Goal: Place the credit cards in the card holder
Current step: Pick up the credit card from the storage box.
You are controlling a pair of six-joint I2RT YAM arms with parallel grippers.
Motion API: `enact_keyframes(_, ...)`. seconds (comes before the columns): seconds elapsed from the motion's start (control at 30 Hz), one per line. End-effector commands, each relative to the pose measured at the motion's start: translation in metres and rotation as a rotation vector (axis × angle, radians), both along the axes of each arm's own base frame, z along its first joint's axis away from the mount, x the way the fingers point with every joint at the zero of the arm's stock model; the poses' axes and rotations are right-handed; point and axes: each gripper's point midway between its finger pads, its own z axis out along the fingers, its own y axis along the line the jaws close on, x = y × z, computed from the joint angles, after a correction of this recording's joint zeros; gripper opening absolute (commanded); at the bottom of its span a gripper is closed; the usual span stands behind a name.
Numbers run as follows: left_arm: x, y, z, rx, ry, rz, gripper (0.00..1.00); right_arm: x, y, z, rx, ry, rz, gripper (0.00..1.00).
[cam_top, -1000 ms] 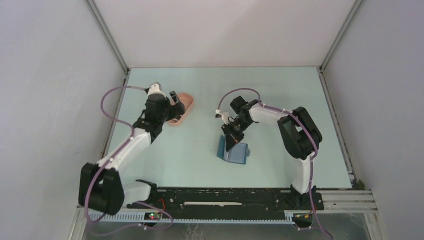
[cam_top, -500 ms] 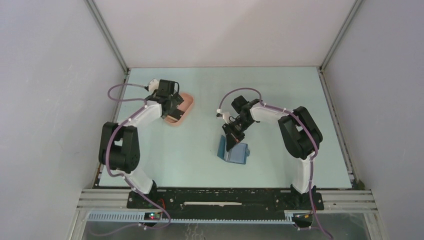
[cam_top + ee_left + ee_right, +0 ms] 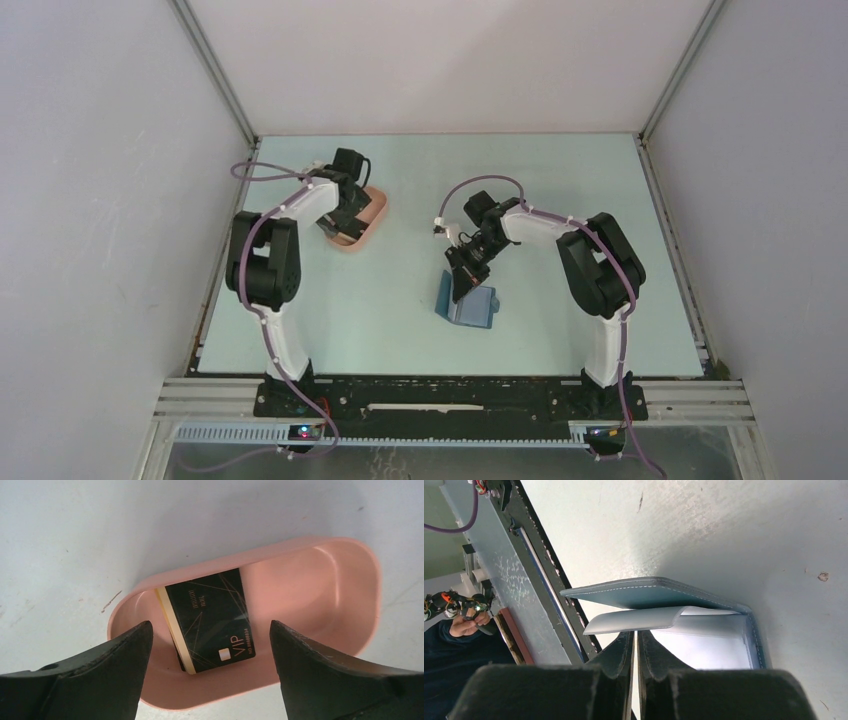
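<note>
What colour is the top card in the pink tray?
The top card is black with gold lines and VIP lettering; left wrist view shows it best.

pale mint tabletop inside 3 plain white walls, aluminium corner struts, soft even light

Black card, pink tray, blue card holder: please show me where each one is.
black card [image 3: 210,620], left wrist view, middle of its printed face.
pink tray [image 3: 320,590], left wrist view, bare floor right of the card.
blue card holder [image 3: 659,593], right wrist view, on its blue cover flap.
</note>
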Motion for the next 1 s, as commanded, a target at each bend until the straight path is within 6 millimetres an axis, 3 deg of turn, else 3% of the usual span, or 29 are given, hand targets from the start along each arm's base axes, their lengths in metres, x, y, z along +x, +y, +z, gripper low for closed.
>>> enact_keyframes(0.0, 0.002, 0.003, -0.002, 0.007, 0.026, 0.047, 0.91, 0.009, 0.006, 0.012, 0.044, -0.026, 0.009, 0.12)
enact_keyframes(0.5, 0.006, 0.002, -0.035, 0.015, 0.103, 0.058, 0.90, 0.009, 0.005, 0.017, 0.059, -0.021, 0.005, 0.12)
enact_keyframes(0.9, 0.010, 0.007, -0.003, 0.047, 0.027, -0.001, 0.63, 0.009, 0.005, 0.019, 0.069, -0.016, 0.005, 0.11)
enact_keyframes(0.97, 0.012, 0.008, 0.006, 0.053, -0.001, -0.015, 0.53, 0.009, 0.005, 0.019, 0.069, -0.015, 0.003, 0.12)
